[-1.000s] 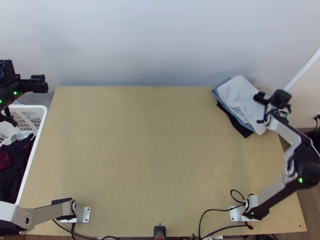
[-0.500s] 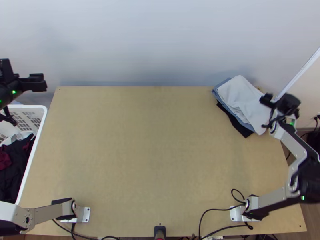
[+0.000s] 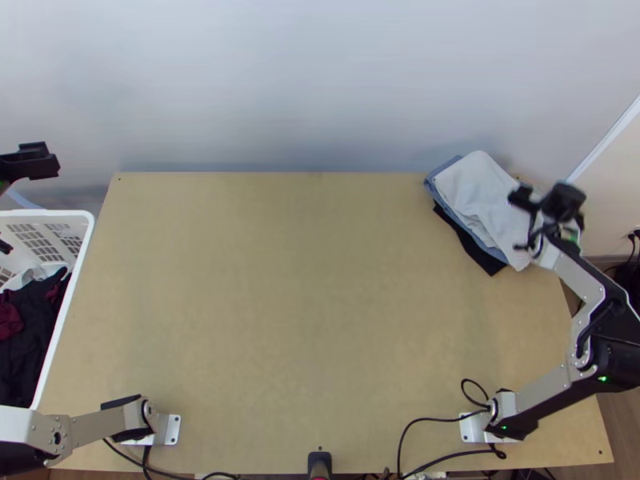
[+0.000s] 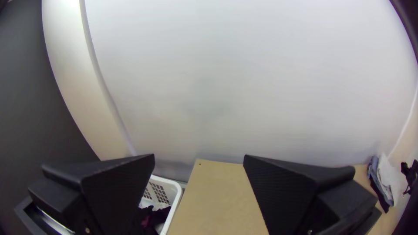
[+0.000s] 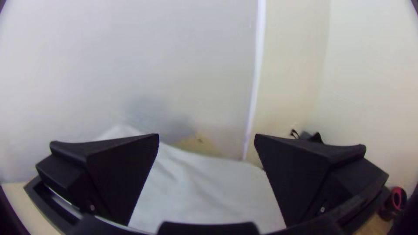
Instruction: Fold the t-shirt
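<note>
The jaws of the right gripper [image 5: 207, 137] are parted with nothing clamped between them, and those of the left gripper [image 4: 199, 159] are likewise spread and unloaded. Beside the right gripper, at the far right corner of the light wooden table [image 3: 304, 304], a smooth white cloth [image 3: 480, 188] is laid compactly over a blue cloth [image 3: 433, 189] and a black cloth [image 3: 472, 252]. The white cloth may be the t-shirt, seemingly folded already, though this cannot be confirmed. If it is brushed by the right arm [image 3: 580, 288] on a low sideways swing, its edge could be caught and the layers, which are set askew, could be slid apart or unfolded. The left gripper is held near the far end of the white plastic basket [image 3: 60, 213], in which dark garments [image 3: 28, 344] and a maroon one [image 3: 10, 318] are heaped. Should another garment be wanted, two could be lifted together because of the tangle, or the basket's rim could be knocked if the descent is made too far off centre.
</note>
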Motion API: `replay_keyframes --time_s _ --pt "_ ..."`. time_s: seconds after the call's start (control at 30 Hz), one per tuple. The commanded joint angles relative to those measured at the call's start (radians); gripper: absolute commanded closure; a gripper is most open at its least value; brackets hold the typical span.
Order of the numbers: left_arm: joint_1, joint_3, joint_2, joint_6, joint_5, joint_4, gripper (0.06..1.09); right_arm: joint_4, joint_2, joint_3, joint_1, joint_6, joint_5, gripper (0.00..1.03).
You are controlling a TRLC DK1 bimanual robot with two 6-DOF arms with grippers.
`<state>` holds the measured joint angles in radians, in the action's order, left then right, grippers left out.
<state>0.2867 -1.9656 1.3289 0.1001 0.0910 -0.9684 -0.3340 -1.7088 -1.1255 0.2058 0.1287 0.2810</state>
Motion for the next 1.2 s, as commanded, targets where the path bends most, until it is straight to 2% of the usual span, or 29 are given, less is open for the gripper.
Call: replay_keyframes --time_s 0.0,0.13,0.2,0.33,0.47,0.7,0.87,1.0,1.1,1.17 --pt "0.020 -0.032 -0.033 -0.028 0.004 0.016 0.10 -0.027 -0.041 -0.091 -0.069 -0.047 0.007 0.04" --pt "0.057 -0.036 -0.053 -0.031 0.006 0.046 0.10 -0.125 -0.181 -0.148 -0.121 -0.166 0.007 0.04" --pt "0.086 -0.038 -0.063 -0.030 0.006 0.074 0.10 -0.129 -0.259 -0.186 -0.132 -0.216 0.009 0.04" --pt "0.137 -0.050 -0.076 -0.030 0.018 0.105 0.10 -0.131 -0.396 -0.263 -0.134 -0.271 0.009 0.04" --pt "0.160 -0.055 -0.094 -0.030 0.036 0.106 0.09 -0.117 -0.413 -0.321 -0.128 -0.270 0.009 0.04" --pt "0.178 -0.033 -0.163 -0.069 0.036 0.106 0.10 -0.089 -0.049 -0.307 -0.143 -0.228 0.007 0.04" --pt "0.189 0.040 -0.254 -0.137 0.036 0.134 0.10 -0.106 0.252 -0.267 -0.146 -0.139 0.006 0.04" --pt "0.177 0.283 -0.433 -0.138 0.019 0.372 0.10 -0.126 0.460 -0.243 -0.125 -0.043 -0.005 0.04" --pt "0.172 0.519 -0.599 -0.154 0.019 0.622 0.10 -0.131 0.658 -0.165 -0.111 -0.032 -0.075 0.04" --pt "0.172 0.637 -0.694 -0.161 0.019 0.706 0.10 -0.131 0.788 -0.106 -0.112 -0.034 -0.128 0.04"
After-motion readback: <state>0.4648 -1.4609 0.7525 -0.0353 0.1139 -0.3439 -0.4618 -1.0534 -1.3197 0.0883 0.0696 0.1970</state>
